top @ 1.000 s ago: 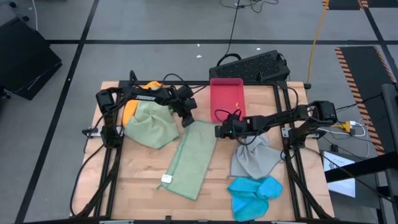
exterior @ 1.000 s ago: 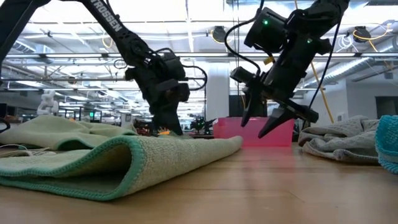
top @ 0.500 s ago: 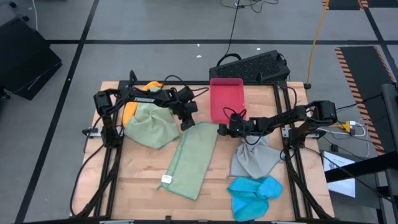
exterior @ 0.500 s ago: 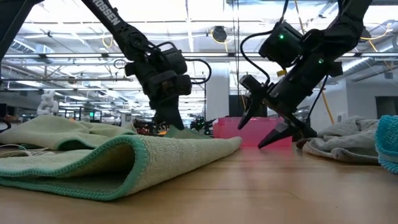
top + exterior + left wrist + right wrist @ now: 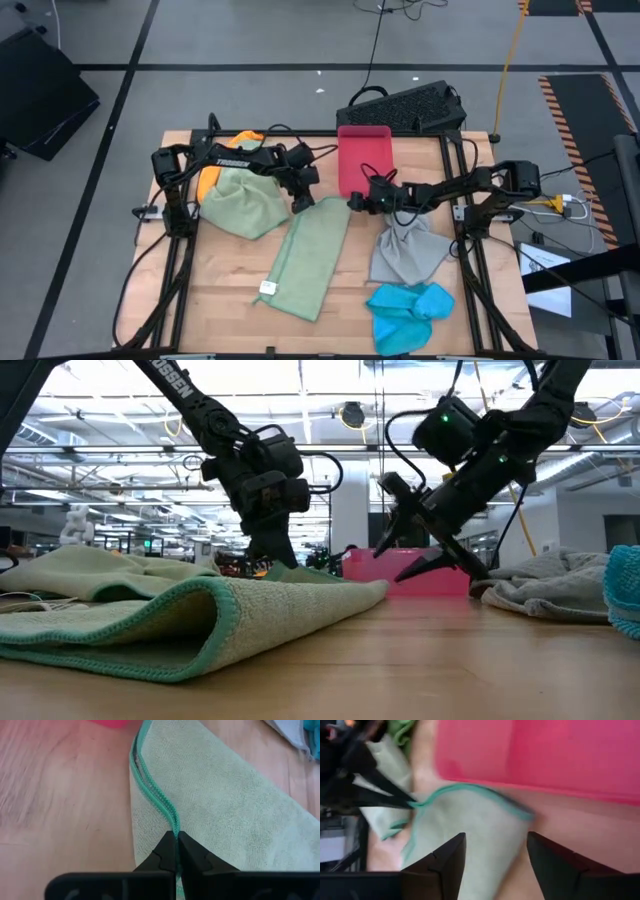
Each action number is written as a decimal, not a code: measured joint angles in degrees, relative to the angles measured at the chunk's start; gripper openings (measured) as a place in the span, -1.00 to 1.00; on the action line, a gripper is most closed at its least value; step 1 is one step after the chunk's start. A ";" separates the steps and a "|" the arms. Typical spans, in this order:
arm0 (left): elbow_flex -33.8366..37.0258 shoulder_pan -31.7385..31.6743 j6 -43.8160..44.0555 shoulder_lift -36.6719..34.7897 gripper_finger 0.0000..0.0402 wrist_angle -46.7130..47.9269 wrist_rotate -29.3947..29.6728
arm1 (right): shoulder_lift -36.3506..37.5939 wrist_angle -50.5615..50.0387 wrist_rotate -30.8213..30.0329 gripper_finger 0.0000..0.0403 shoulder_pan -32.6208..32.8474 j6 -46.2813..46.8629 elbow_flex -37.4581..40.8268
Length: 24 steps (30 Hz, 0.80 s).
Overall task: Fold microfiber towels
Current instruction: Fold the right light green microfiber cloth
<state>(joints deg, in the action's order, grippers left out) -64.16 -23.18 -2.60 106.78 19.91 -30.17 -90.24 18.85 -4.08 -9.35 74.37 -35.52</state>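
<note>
Pale wood planks made up the tabletop (image 5: pixel 230 280), which stood on a grey floor crossed by dark tape lines; past its far edge a bulky black box (image 5: pixel 405 105) lay on that floor, and the low view showed a bright hall with ceiling beams behind. A pink-red plastic tray (image 5: pixel 364 158), rectangular and smooth, sat at the middle of the far edge.

Soft, nappy cloths were scattered across the wood. The sage towel (image 5: pixel 310 255), folded into a long strip with a teal stitched hem, ran slantwise from the middle of the tabletop toward the near edge, a small white tag near its near end. A second pale green towel (image 5: pixel 243 200) lay rumpled near the left edge, touching an orange towel (image 5: pixel 212 175) by the far left corner. A grey towel (image 5: pixel 408 255) sat crumpled toward the right edge, and a bright blue towel (image 5: pixel 408 312) was bunched at the near edge just beside it.

The left end effector (image 5: pixel 297 203) was clamped on the far corner of the sage towel, its fingertips pinching the doubled teal hem in the left wrist view. The right end effector (image 5: pixel 356 201) hovered just beside that towel's other far corner, near the tray, with its fingers (image 5: pixel 445 862) spread apart and nothing between them.
</note>
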 joint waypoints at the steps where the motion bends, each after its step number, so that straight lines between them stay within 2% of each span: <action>1: 0.00 0.00 0.15 0.00 -0.97 0.01 0.00 | 0.00 -0.32 0.31 -0.02 0.28 0.08 -0.72; 6: 0.00 0.00 0.30 0.00 -0.98 0.08 -0.30 | -0.02 -9.05 -4.65 -0.05 1.78 5.69 -3.93; 15: 0.00 -0.24 -0.04 0.00 -0.98 1.03 -0.50 | -0.02 -9.41 -4.78 -0.05 4.08 11.44 -5.44; 21: 0.00 -0.33 -0.58 0.00 -0.98 1.18 -1.34 | -0.19 -23.45 -6.51 -0.05 6.58 10.14 -13.82; 24: 0.00 -0.26 -3.13 0.00 -0.97 2.57 -1.49 | -1.23 -27.66 -6.37 -0.05 6.35 9.40 -15.40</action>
<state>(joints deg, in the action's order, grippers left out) -64.16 -23.44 -5.73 106.78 22.48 -31.66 -91.46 -8.81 -10.45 -3.00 83.77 -50.92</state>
